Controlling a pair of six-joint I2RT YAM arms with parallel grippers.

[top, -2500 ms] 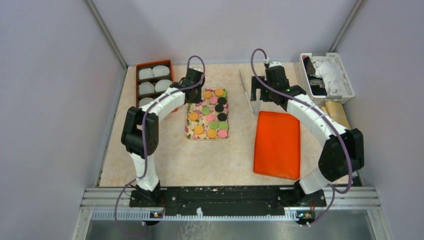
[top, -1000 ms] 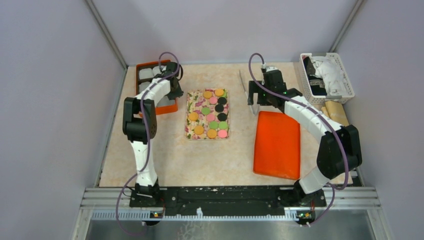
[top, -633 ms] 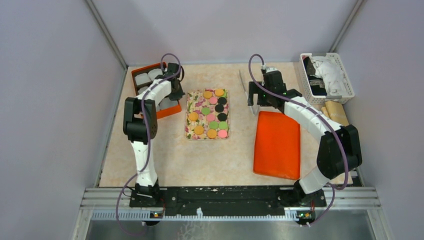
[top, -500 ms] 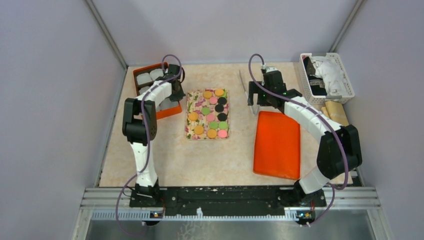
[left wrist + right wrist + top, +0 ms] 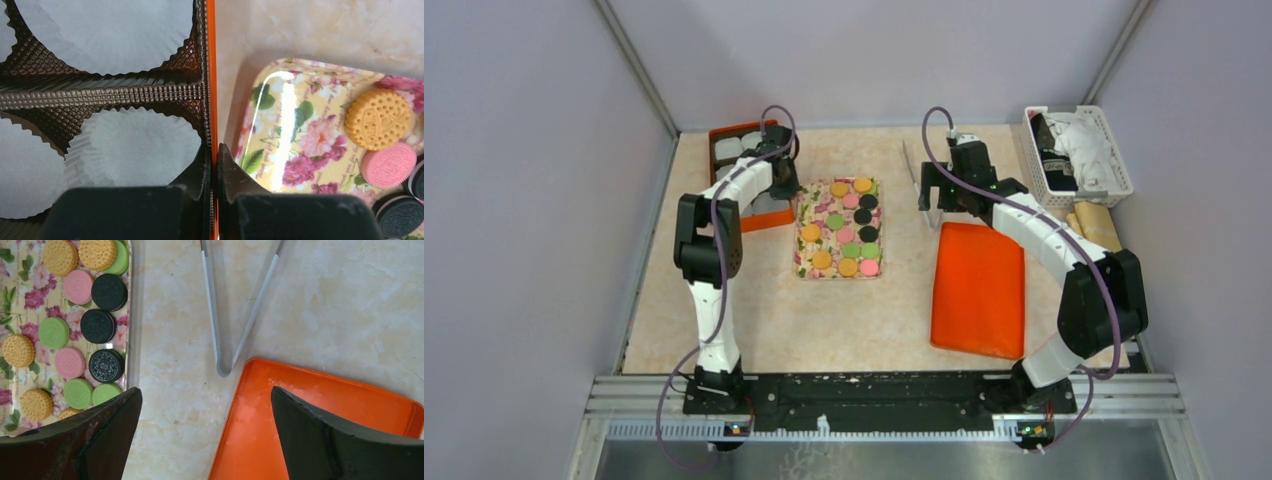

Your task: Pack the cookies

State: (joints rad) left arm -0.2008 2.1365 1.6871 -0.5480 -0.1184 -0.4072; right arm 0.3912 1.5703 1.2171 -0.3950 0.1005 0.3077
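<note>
While the right claw (image 5: 205, 392) gapes empty, the left claw (image 5: 214, 152) pinches the orange box (image 5: 211, 75) by its wall.

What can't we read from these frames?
Top view: left arm covers much of the orange compartment box; white paper cups uncountable, cropped in left wrist view too.
Top view: white slotted basket contents too small to identify.
Right wrist view: top edge cuts off grey metal tongs tips.
Right wrist view: black finger hides floral tray near end, some round cookies.
</note>
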